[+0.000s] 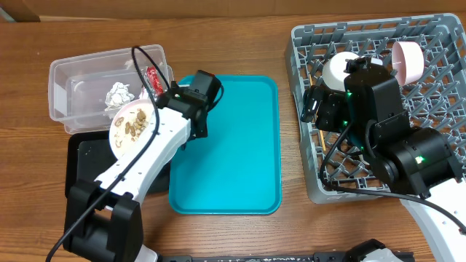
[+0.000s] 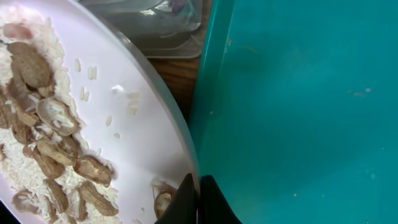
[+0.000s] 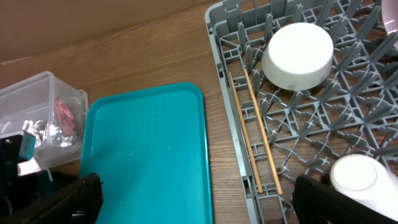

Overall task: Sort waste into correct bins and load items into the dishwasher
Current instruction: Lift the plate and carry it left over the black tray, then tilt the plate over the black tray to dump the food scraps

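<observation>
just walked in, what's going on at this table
Two robot arms are clearing up. The left gripper is shut on the rim of a white plate carrying food scraps, holding it by the clear tub and the black tray; the scraps are not yet tipped out. A crumpled wrapper and a red packet lie in the tub. The right gripper hangs open over the dish rack, where a white bowl, a pink bowl, a small cup and chopsticks already sit.

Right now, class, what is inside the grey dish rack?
An upturned white bowl, chopsticks, a pink bowl and a small white cup sit in the dish rack. Overhead, the right arm covers part of its base.
</observation>
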### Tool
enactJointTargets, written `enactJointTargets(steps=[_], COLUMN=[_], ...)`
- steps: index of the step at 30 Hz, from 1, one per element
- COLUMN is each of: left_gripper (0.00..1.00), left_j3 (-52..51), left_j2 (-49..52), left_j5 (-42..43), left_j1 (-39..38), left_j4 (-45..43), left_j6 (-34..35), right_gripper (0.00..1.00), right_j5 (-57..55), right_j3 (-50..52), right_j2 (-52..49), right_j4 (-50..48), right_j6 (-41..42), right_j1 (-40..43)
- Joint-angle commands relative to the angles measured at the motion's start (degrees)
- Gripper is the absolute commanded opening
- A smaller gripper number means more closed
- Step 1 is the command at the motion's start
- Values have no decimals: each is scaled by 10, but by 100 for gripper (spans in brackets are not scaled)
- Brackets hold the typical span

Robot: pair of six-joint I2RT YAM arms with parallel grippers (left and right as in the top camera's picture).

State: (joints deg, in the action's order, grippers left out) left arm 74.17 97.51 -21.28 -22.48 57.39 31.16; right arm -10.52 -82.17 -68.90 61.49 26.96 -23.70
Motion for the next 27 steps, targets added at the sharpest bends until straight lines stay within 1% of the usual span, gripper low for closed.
enactJointTargets(steps=[1, 6, 17, 27], left_gripper=[4, 4, 4, 4], left_j3=[-6, -6, -6, -6], left_j2=[-16, -33, -100, -104], left_j5=[42, 82, 72, 71], left_j1=[19, 33, 47, 65], left_j4=[-8, -13, -19, -4], left_j6=[-14, -4, 7, 73], right_gripper=[100, 100, 100, 100], right_j5=[-6, -6, -5, -6], right_j3=[-3, -3, -3, -3], right_j2=[1, 1, 1, 1], right_j4=[-3, -3, -3, -3], right_j6=[1, 1, 1, 1], right_j1=[1, 1, 1, 1])
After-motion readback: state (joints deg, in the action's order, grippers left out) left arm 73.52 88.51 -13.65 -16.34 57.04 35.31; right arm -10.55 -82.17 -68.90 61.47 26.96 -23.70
